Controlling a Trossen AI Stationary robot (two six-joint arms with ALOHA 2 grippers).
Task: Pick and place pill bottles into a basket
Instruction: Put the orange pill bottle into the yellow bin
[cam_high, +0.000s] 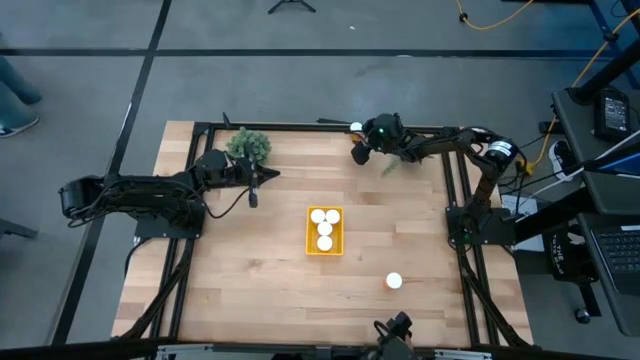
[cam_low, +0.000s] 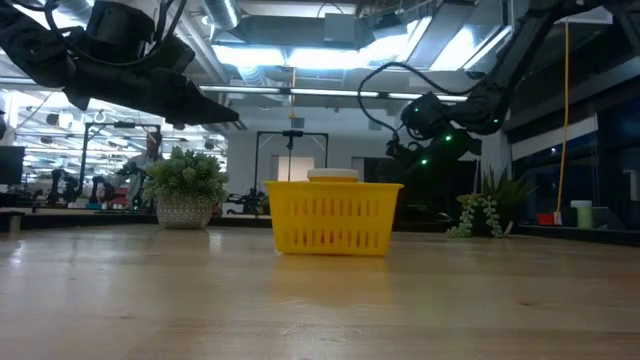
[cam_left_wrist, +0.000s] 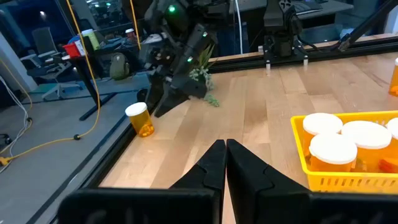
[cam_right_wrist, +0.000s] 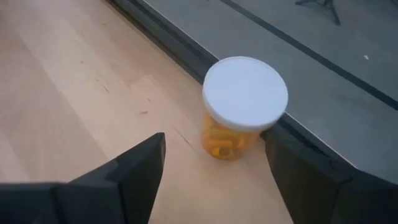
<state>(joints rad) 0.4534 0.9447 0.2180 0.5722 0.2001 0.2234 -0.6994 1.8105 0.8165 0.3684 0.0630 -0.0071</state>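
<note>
Right gripper (cam_right_wrist: 211, 171) spread wide, straddling 1 upright pill bottle (cam_right_wrist: 242, 106) at the table's far edge rail, probably not touching yet; left gripper (cam_left_wrist: 225, 163) pressed shut, farther off; basket (cam_high: 324, 231) holds 4 bottles mid-table.

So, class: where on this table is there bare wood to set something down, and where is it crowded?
Bare wood: the whole near-left stretch, between the yellow basket and the table's left edge, and the strip between the basket and the lone bottle near the right. Crowded: the far edge, where the right claw stands open around a bottle beside a trailing plant, and the left claw by the bushy plant.
</note>
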